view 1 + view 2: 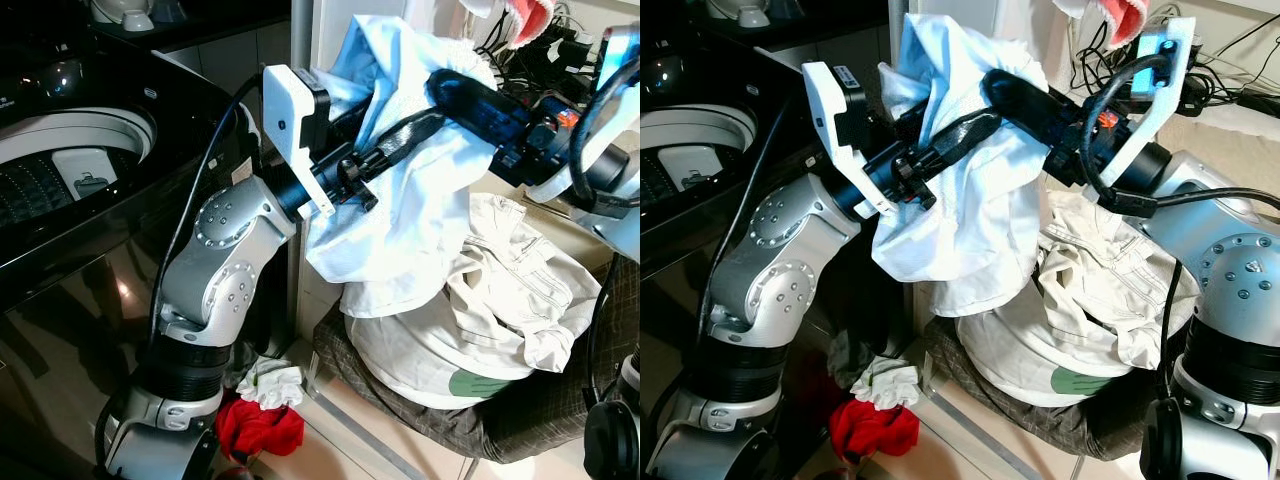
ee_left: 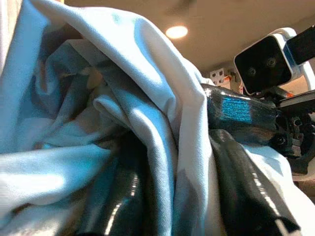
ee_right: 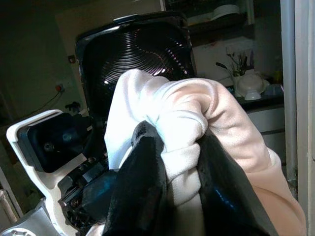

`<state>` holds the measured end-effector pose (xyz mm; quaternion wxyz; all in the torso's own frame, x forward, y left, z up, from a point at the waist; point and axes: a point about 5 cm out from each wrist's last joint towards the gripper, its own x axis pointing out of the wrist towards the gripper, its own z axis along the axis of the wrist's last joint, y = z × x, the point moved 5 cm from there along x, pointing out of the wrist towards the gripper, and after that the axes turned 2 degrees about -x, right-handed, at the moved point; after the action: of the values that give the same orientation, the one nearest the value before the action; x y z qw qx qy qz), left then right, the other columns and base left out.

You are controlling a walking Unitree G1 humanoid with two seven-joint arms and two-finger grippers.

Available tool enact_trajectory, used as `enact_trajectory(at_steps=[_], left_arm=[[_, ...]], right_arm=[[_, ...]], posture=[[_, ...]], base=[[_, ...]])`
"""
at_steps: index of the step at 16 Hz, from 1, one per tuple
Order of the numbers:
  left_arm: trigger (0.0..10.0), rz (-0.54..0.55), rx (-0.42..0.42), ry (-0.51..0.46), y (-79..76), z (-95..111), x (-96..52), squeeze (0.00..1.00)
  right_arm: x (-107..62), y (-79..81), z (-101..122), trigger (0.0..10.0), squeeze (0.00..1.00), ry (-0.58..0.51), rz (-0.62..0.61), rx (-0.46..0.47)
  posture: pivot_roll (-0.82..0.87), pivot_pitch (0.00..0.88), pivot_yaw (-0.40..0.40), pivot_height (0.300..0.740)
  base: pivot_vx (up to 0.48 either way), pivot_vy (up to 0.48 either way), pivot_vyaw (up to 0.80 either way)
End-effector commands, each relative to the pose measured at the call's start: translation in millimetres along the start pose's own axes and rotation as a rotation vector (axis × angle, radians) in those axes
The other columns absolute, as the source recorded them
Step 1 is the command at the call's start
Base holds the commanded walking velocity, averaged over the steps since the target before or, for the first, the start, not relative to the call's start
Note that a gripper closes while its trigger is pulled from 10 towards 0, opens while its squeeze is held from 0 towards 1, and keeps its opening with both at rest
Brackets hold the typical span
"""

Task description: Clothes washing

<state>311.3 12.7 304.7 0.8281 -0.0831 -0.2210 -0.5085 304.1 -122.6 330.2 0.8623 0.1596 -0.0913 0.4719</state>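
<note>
- Nearest the head camera, at 7 o'clock in the left eye view, the silver left arm point(image 1: 215, 290) is seen rising from its base, with a red cloth point(image 1: 258, 428) and a small white rag point(image 1: 270, 383) lying on the floor just beside it.
- A pale blue-white garment point(image 1: 400, 190) is held up between the two grippers, above a heap of cream laundry point(image 1: 490, 300) piled in a dark basket point(image 1: 520, 425) at 5 o'clock.
- The left gripper point(image 1: 405, 135) is buried in the garment's folds; in the left wrist view its black fingers point(image 2: 246, 196) are seen with cloth draped over and between them, but how far apart they stand cannot be told.
- The right gripper point(image 1: 1015, 95) reaches in from 2 o'clock, and the cloth hangs from between its fingers.
- In the right wrist view, a bunched knot of the garment is seen pinched between the two black fingers point(image 3: 140, 182), which are closed tightly upon it; this is not shown in the head views.
- The open drum of the washing machine point(image 1: 70, 170) is seen at 9 o'clock, well apart from the garment; its raised black lid point(image 3: 133, 59) is seen in the right wrist view.
</note>
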Motion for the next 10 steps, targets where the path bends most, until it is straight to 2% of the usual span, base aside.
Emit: enact_trajectory(at_steps=[1,5,6,7,8,10], left_arm=[[0.0,-0.012,-0.001,0.014,-2.8,-3.2,0.9,0.00],[0.0,0.033,0.029,0.022,6.6,-3.8,-0.6,0.00],[0.0,0.054,0.037,0.033,10.8,-5.6,-1.6,0.00],[0.0,0.069,0.038,0.038,13.8,-6.4,-1.9,0.00],[0.0,0.084,0.044,0.041,16.9,-6.6,-2.2,0.00],[0.0,0.194,0.103,0.052,42.9,-2.6,-7.0,0.00]], right_arm=[[3.5,11.3,4.1,0.0,0.00,-0.012,0.048,-0.016],[4.9,11.9,3.0,0.0,0.00,-0.009,0.049,-0.014],[4.8,13.1,2.7,2.1,0.00,-0.007,0.054,-0.016],[4.8,13.9,2.6,10.0,0.78,-0.008,0.059,-0.018],[4.6,15.0,2.9,10.0,1.00,-0.011,0.066,-0.014],[3.4,20.6,2.8,10.0,1.00,-0.013,0.098,-0.007]], posture=[[-0.03,0.000,-0.064,0.740],[-0.03,0.000,-0.064,0.740],[-0.03,0.000,-0.061,0.740],[-0.03,0.000,-0.060,0.740],[-0.03,0.000,-0.058,0.740],[-0.03,0.000,-0.052,0.740]], base=[[0.000,0.000,0.00],[0.000,0.000,0.00],[0.000,0.000,0.00],[0.000,0.000,0.00],[0.000,0.000,0.00],[0.000,0.000,0.00]])
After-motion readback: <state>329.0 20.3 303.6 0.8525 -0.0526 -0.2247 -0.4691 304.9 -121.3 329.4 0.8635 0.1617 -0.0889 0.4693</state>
